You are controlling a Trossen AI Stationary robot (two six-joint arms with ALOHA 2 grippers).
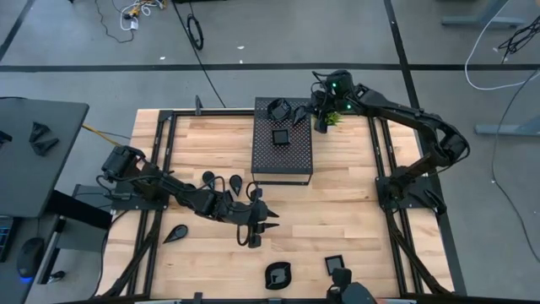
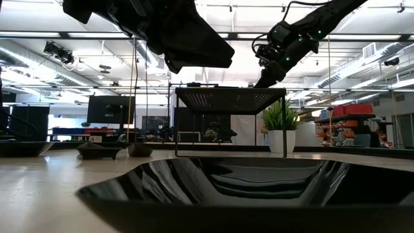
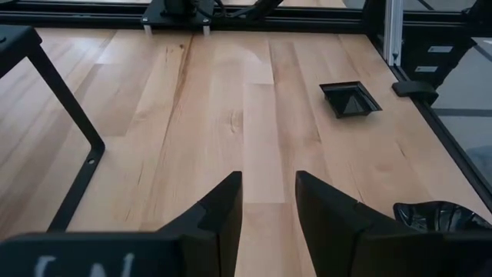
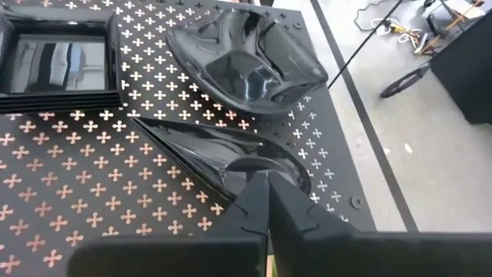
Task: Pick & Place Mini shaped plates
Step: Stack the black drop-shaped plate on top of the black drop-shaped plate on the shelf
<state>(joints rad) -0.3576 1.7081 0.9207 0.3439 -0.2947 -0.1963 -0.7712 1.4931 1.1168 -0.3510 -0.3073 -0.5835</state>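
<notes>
Right gripper [image 4: 267,201] is pinched onto the rim of a teardrop plate [image 4: 231,154] on the perforated box [image 1: 283,148], far side. Left gripper [image 3: 269,204] hovers empty, fingers apart, over the near table [image 3: 192,115]. These plates look light, stiff and slippery: grip the thin edge.

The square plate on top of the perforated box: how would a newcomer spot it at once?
Find the black perforated box at the table's far middle. The square plate sits near its centre, apart from two curvy plates at its far edge.
</notes>
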